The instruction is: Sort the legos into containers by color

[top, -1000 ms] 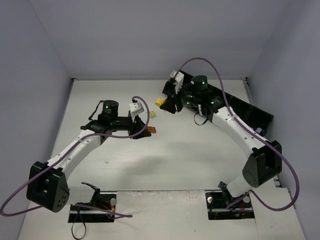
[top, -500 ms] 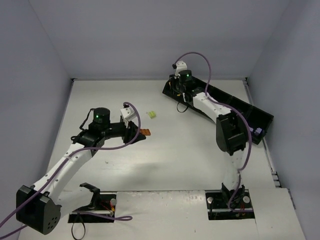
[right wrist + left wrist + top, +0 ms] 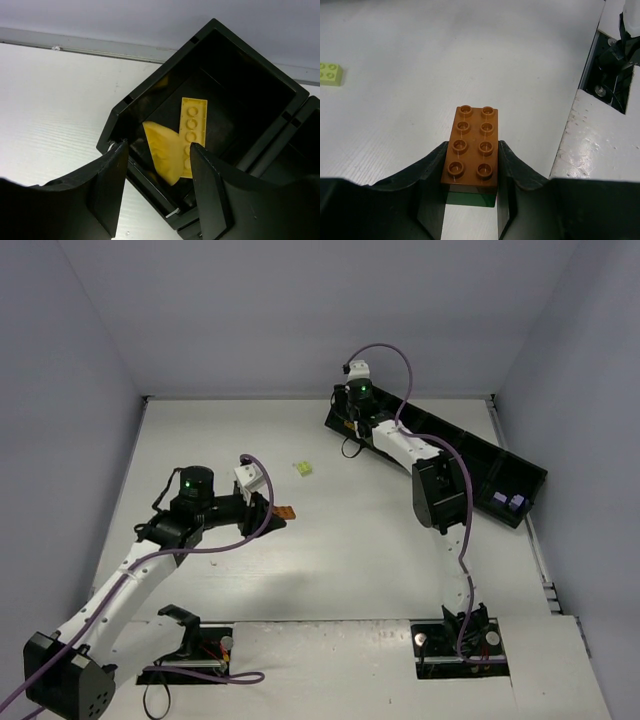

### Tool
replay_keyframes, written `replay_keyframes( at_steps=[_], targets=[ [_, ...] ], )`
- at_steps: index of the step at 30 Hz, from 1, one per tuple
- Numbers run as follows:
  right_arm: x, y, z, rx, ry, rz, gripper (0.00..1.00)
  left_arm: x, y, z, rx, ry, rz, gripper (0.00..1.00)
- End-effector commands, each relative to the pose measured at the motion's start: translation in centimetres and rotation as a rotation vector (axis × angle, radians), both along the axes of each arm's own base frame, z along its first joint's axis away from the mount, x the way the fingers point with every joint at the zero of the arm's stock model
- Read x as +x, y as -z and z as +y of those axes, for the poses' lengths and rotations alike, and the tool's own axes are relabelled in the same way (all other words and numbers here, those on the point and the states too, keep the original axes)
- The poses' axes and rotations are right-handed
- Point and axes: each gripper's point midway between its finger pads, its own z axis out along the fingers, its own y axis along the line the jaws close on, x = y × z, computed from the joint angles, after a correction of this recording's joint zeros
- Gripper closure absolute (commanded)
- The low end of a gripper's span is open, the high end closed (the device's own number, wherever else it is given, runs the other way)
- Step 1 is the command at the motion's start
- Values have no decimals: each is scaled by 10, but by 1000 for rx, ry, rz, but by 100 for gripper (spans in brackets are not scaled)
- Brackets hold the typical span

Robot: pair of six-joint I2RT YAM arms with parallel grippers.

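Observation:
My left gripper (image 3: pixel 276 512) is shut on an orange-brown lego (image 3: pixel 288 511) and holds it above the table. In the left wrist view the orange-brown lego (image 3: pixel 470 145) has a dark green lego (image 3: pixel 470 198) stuck under it, between my fingers (image 3: pixel 515 165). A lime lego (image 3: pixel 303 469) lies on the table; it also shows in the left wrist view (image 3: pixel 330 74). My right gripper (image 3: pixel 157 170) is open over the end compartment of the black container row (image 3: pixel 470 455). A blurred yellow lego (image 3: pixel 164 150) is below the jaws, beside a yellow plate (image 3: pixel 194 125) inside.
Lilac legos (image 3: pixel 506 502) lie in the far-right compartment of the row. The container's rim (image 3: pixel 150 90) stands above the table. The arms' base plates (image 3: pixel 590 145) are at the near edge. Grey walls close in the table on three sides.
The right arm swung from the middle of the table to the container's far-left end, opened, and let go of the yellow lego. The left arm drew back toward the near left with its legos.

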Motion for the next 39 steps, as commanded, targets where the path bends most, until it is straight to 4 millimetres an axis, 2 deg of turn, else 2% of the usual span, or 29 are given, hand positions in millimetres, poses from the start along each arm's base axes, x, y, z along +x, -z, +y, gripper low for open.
replay_keyframes(
  at_steps=[1,3,4,5,7,8,9,10,11,12,13,14,16,18,19,21,22,23,24,25,32,39],
  targets=[
    [16,-77,-5,50,41,-173,51,7,-20,-2,-35,-2,-62,100],
    [10,-81,-5,12,1,-178,50,8,-19,-3,-36,-2,-71,100],
    [5,-100,-4,14,-22,-202,51,9,-20,-3,-38,-2,-75,100],
    [-5,-95,2,-6,-94,-187,53,11,-19,-4,-38,2,-78,100],
    [-21,-106,10,-40,-208,-202,56,13,-21,-6,-40,10,-82,100],
    [-40,-135,23,-12,-326,-244,58,14,-20,-8,-39,18,-74,100],
    [-55,-124,25,-30,-386,-222,59,17,-24,-9,-43,21,-81,100],
    [-72,-150,27,-17,-436,-264,59,19,-25,-9,-45,22,-81,100],
    [-97,-156,35,0,-535,-269,59,24,-28,-12,-51,31,-80,100],
    [-105,-142,40,4,-578,-240,59,26,-29,-13,-53,35,-77,100],
    [-120,-159,40,16,-610,-268,59,30,-30,-14,-54,35,-76,100],
    [-130,-160,42,18,-642,-267,60,34,-26,-17,-50,41,-54,100],
    [-159,-161,48,21,-716,-258,60,41,-31,-21,-61,63,-38,100],
    [-178,-157,52,15,-759,-242,61,45,-35,-25,-72,84,-27,100],
    [-195,-158,59,20,-805,-240,61,49,-43,-27,-79,91,-37,100],
    [-213,-154,65,13,-855,-220,61,55,-44,-30,-76,99,-25,100],
    [-229,-155,72,13,-896,-219,61,58,-49,-32,-76,107,-23,100],
    [-237,-152,74,14,-908,-208,61,60,-51,-33,-76,109,-22,100],
    [-244,-159,75,16,-914,-223,62,61,-53,-33,-74,110,-12,100],
    [-254,-154,80,19,-933,-211,63,65,-58,-35,-76,113,-15,100],
    [-281,-161,89,13,-980,-226,63,74,-72,-41,-100,103,48,100],
    [-290,-173,90,-4,-1009,-250,62,77,-63,-39,-67,82,108,100]
  ],
)
